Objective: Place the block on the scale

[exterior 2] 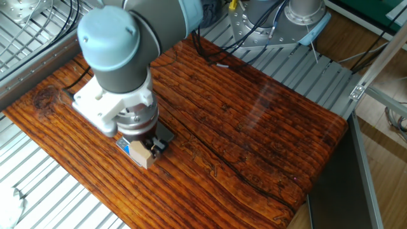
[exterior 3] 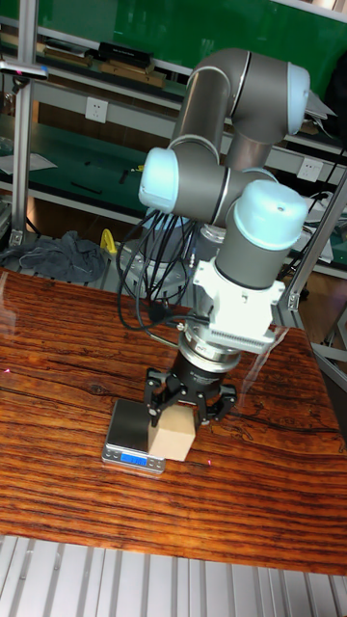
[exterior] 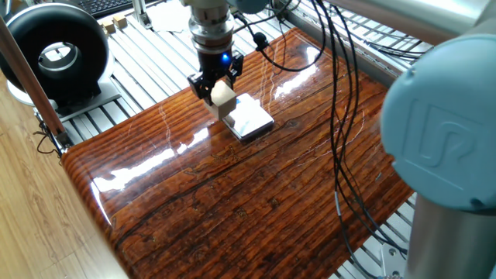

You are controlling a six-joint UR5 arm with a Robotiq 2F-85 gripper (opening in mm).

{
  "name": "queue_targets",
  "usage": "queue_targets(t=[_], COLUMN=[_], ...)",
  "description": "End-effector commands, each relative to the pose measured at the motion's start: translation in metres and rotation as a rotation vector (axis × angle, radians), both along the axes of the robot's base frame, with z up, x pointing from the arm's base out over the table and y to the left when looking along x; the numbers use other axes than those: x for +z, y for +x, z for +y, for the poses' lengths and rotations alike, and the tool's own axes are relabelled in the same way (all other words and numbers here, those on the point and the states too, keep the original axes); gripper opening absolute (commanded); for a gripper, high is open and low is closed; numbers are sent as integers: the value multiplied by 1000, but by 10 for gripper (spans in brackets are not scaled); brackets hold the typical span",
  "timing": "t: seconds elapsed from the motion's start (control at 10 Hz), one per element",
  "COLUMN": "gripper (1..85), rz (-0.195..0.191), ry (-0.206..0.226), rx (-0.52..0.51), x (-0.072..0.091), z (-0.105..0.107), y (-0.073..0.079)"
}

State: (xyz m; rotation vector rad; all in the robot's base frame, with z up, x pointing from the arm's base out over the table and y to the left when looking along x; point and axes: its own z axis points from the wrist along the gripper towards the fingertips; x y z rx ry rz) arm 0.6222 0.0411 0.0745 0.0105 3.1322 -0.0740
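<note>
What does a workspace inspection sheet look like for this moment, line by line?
Surface: glossy reddish striped wooden tabletop, glare streaks.
Job's things: small tan wooden cube held off the table, beside and partly over the flat silver square scale; scale bare.
Clutter: tiny wooden pieces by the dark keyboard.
Gripper: black two-finger gripper shut on the cube.
Cables: black cables hanging across the table.
Surroundings: black ring-shaped device, slatted metal frame, grey cloth.

scale mostly hidden beneath arm, pincer fingers largely masked by block, keyboard cut off at top
</note>
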Motion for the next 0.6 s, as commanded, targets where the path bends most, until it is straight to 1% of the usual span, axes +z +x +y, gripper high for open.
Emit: queue_targets(t=[0.0, 0.3, 0.5], gripper=[10, 10, 10], rz=[-9, 2, 22], ry=[-13, -9, -4], rx=[5, 21, 42], x=[-2, -9, -18], z=[-16, -23, -26], y=[-8, -15, -25])
